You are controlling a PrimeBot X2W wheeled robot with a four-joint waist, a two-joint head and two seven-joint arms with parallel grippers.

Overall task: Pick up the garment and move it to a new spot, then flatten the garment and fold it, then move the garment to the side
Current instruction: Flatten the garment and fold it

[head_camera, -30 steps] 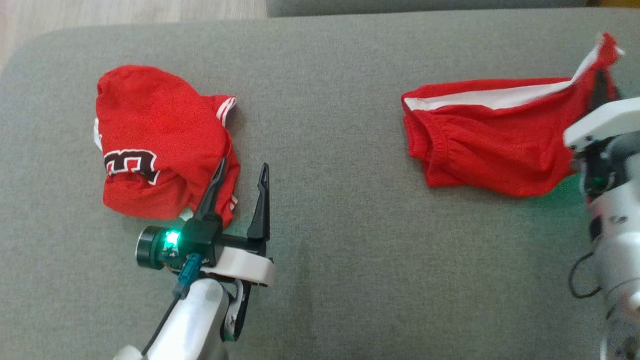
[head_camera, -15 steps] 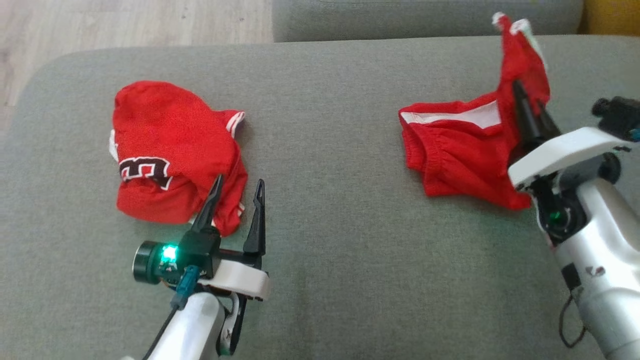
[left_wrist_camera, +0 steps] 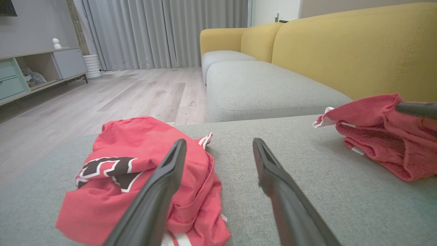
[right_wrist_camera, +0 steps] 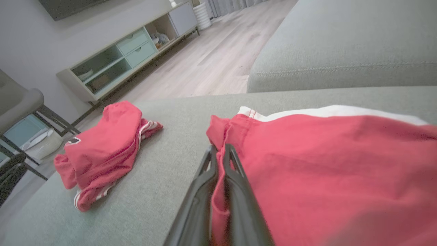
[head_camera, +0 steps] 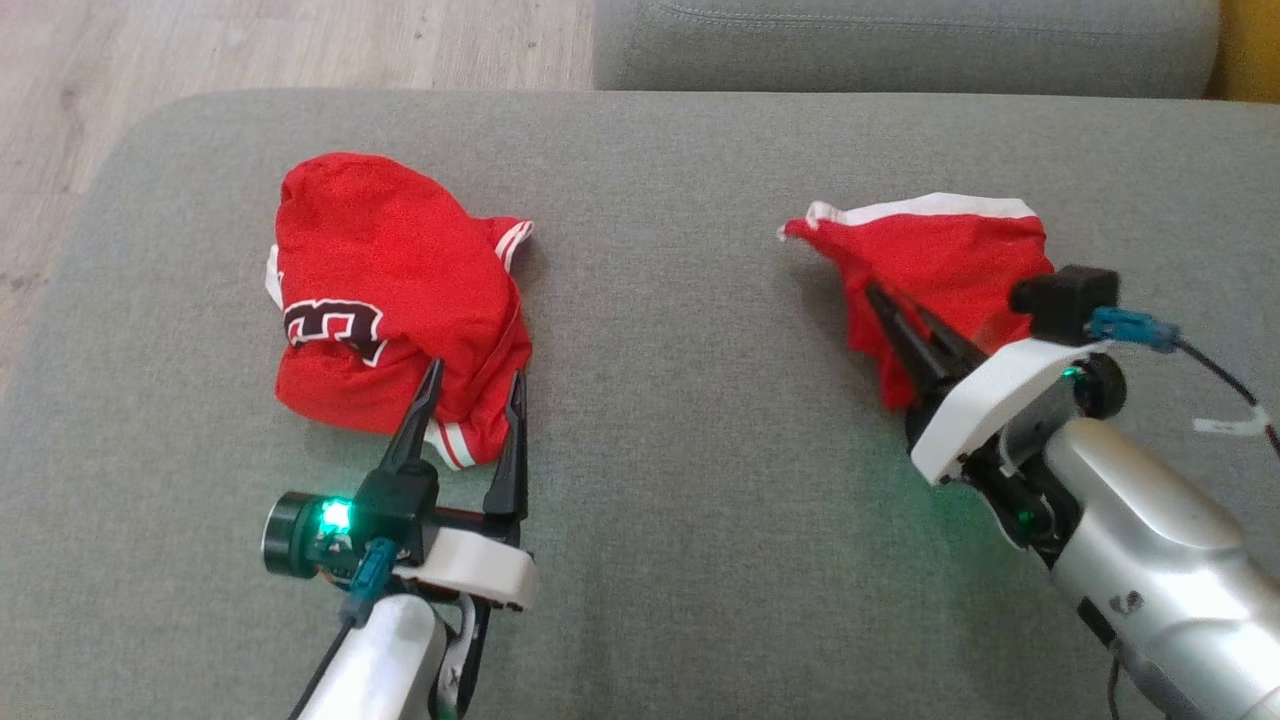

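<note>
The garment, red shorts with a white side stripe [head_camera: 950,255], lies bunched at the right of the grey sofa cushion [head_camera: 700,450]. My right gripper [head_camera: 890,300] is shut on a fold of the shorts, which is pinched between its fingers in the right wrist view [right_wrist_camera: 218,150]; the shorts [right_wrist_camera: 324,164] spread to the right there. My left gripper [head_camera: 475,372] stands open at the near edge of a crumpled red jersey [head_camera: 380,280], nothing between its fingers [left_wrist_camera: 219,143]. The left wrist view shows the jersey [left_wrist_camera: 136,160] low at left and the shorts [left_wrist_camera: 375,136] at right.
A second grey seat [head_camera: 900,40] lies beyond the cushion, with a yellow backrest [left_wrist_camera: 341,51] behind. Wood floor [head_camera: 250,40] runs past the cushion's far-left edge. A low cabinet [right_wrist_camera: 129,51] stands across the room.
My right gripper has carried its held part of the shorts up and over toward the left, doubling them into a smaller bunch. The head view has shifted. The left gripper has stayed by the jersey.
</note>
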